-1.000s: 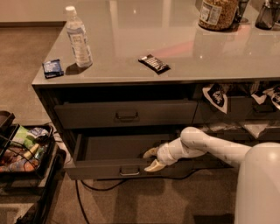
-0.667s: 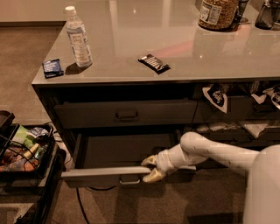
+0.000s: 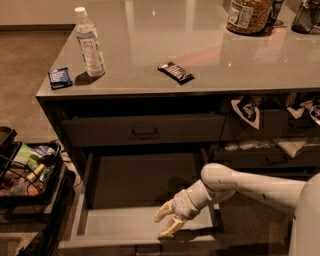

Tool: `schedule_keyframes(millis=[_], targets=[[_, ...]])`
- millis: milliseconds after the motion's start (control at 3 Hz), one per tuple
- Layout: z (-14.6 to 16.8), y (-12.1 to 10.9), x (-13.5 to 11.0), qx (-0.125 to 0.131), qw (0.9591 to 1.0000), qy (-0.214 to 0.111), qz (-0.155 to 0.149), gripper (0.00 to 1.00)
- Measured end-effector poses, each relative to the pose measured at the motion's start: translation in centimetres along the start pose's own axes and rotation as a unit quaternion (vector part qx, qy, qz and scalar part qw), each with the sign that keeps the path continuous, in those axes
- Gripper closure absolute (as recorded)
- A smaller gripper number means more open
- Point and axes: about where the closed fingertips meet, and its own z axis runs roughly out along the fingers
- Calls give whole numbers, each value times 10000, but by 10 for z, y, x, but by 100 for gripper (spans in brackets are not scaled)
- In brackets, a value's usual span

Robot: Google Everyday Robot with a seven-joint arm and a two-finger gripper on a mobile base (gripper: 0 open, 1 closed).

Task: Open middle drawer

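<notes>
The middle drawer (image 3: 131,226) is pulled far out of the dark grey cabinet, and its pale grey inner floor shows. Its front panel (image 3: 135,247) is at the bottom edge of the view, and the pull is partly in sight. My gripper (image 3: 165,224) is on the end of the white arm (image 3: 240,184) that reaches in from the right. It hovers over the front right part of the drawer's floor, just behind the front panel. Its two pale fingers (image 3: 161,214) are spread apart with nothing between them.
The shut drawer above has a dark handle (image 3: 145,133). On the countertop stand a water bottle (image 3: 89,42), a small blue box (image 3: 60,78), a dark snack bar (image 3: 176,72) and a jar (image 3: 248,15). A black cart of snacks (image 3: 25,175) stands at the left. Open shelves with bags (image 3: 247,107) are at the right.
The middle drawer has slid much farther out toward the camera. My gripper came forward with it and now has its fingers apart, off the pull.
</notes>
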Motion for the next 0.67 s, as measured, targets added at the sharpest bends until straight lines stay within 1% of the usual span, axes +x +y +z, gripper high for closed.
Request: schedule_keyframes(millis=[333, 667], targets=[[1, 2, 0, -27, 10000, -7, 4, 31], [1, 2, 0, -28, 10000, -7, 4, 8]])
